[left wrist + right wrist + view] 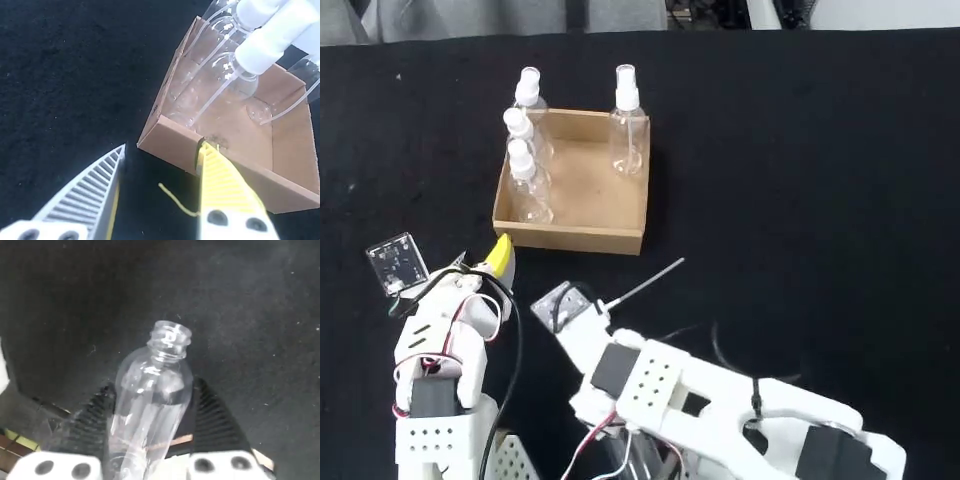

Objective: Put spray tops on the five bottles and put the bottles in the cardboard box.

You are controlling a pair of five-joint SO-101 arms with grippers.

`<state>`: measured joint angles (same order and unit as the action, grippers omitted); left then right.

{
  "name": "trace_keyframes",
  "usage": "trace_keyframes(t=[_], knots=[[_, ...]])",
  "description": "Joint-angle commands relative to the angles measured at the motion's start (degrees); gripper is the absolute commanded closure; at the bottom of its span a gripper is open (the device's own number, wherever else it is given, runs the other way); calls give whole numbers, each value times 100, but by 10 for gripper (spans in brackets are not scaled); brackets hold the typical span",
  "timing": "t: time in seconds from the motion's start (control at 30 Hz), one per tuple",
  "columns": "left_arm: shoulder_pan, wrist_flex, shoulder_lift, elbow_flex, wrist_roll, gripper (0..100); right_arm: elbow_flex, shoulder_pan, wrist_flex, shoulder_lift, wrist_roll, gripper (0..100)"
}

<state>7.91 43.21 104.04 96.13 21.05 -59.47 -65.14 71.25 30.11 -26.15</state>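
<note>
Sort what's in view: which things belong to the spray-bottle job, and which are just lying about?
Job: cardboard box; four capped bottles inside it; uncapped bottle in the right gripper; thin tube on the table, likely a spray top's.
Neither: clear square piece on the left arm, part of the robot.

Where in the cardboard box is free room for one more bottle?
The front right part of the cardboard box floor is bare, bordered by the right wall and the lone bottle behind. The left wall is crowded with three bottles.
</note>
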Motion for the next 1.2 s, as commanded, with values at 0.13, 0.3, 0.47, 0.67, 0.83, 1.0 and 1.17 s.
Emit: trace_keyframes(t=[0.13, 0.3, 0.47, 0.67, 0.83, 1.0, 1.17], knots=[[57, -79, 44, 127, -35, 787, 374, 589, -123, -57, 193, 970], [57, -79, 44, 127, -35, 787, 374, 1231, -123, -57, 686, 970], [48, -79, 44, 127, -35, 787, 374, 1732, -123, -57, 1099, 970], [40, -79, 44, 127, -35, 787, 382, 2277, -132, -57, 1609, 970], [31, -79, 44, 127, -35, 787, 382, 2664, -158, -57, 2092, 970], [31, -70, 44, 127, -35, 787, 453, 2910, -176, -57, 2567, 970], [31, -70, 44, 127, -35, 787, 787, 3174, -141, -57, 2857, 970]])
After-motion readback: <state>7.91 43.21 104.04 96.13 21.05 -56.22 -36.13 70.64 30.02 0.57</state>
